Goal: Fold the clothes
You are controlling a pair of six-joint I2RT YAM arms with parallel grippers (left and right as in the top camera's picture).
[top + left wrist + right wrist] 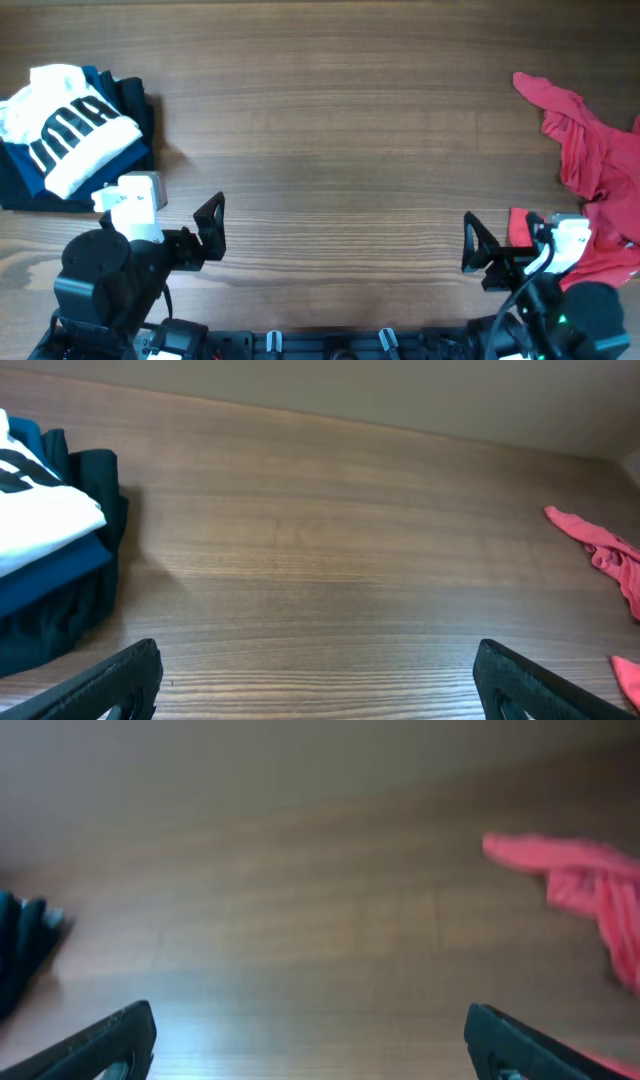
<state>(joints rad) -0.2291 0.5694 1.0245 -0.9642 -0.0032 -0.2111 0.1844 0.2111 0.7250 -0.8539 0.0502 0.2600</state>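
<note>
Both arms sit at the near edge of the brown wooden table (330,110), and neither is carrying anything. The left gripper (212,228) has its two black fingers spread wide, with only bare wood between them. The right gripper (474,245) stands the same way, wide apart and empty.

Part of the clothes looks finished. Ahead of the left jaws and off to their outer side sits a neat stack: a folded white cotton T-shirt with a black striped print (70,130) lies on a folded blue garment (25,178) and a black one (143,112).

The piece left to do is the crumpled red cloth garment (600,160). It lies ahead of the right jaws and to their outer side, well apart from the left jaws. A fold of it trails back close beside the right arm, though I can't tell whether the two touch.

I'd expect that red cloth to be light, limp and not at all fragile. It should sag from any single pinch and slide easily on the smooth wood. The best holds look like the raised ridges and the pointed flap farthest ahead of the right jaws. One gripper on each of two edge points would probably be needed to spread it flat.
</note>
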